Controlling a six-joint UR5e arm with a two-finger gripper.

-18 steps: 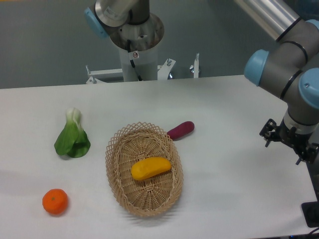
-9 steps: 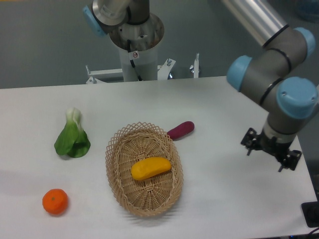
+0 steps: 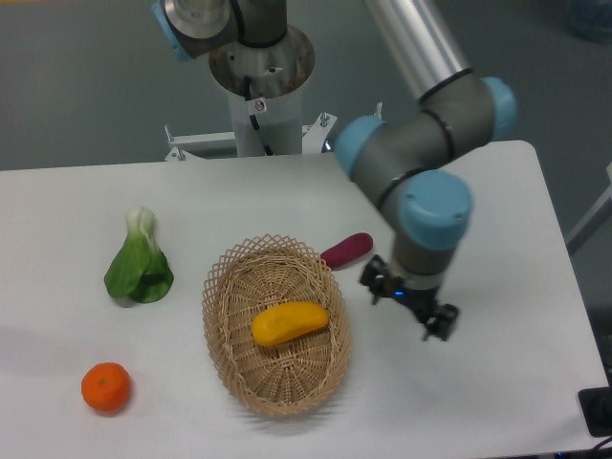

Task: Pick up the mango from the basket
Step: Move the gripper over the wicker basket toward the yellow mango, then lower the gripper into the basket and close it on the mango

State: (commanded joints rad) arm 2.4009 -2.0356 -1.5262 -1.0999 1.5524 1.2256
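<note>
Mango waiting in the basket — claw off to its right

The mango (image 3: 289, 323) lies alone on the floor of the wicker basket (image 3: 229, 368), top exposed for a downward grasp. The claw (image 3: 409, 304) hovers just outside the rim, holding nothing — it is wide open.

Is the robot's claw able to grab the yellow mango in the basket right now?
Probably yes. The mango lies uncovered on top in the basket, with nothing over it. The gripper hangs just beside the basket's right rim, so the way looks free.
</note>
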